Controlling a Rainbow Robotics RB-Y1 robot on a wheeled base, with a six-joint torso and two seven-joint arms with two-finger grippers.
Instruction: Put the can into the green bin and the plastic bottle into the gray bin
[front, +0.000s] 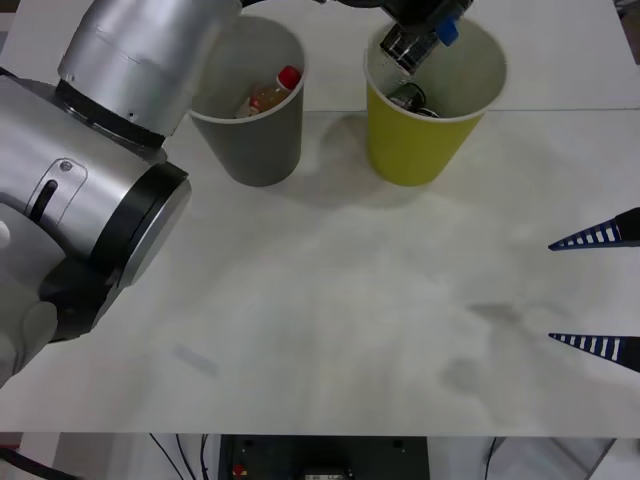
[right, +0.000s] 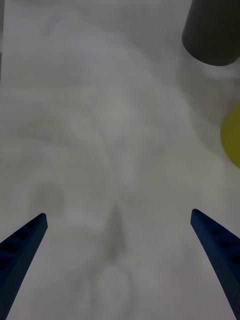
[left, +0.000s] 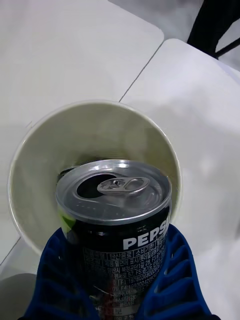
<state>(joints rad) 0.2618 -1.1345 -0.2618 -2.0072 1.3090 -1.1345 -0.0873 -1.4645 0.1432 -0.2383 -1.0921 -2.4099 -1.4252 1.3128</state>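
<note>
Looking down past your left gripper (left: 117, 295), you see its blue ribbed fingers (left: 172, 280) clamped around the small silver-topped metal can (left: 115, 210), held over the open mouth of the large yellow-green paper-cup-shaped bin (left: 30, 165), where another dark can (front: 407, 97) lies below it. Your right gripper (front: 597, 290) hovers over the white table (front: 330, 300) well to the right of both bins, fingers spread and holding nothing. Left of the held can, the small clear plastic bottle with the red cap (front: 272, 90) lies inside the large gray paper-cup-shaped bin (front: 255, 140).
</note>
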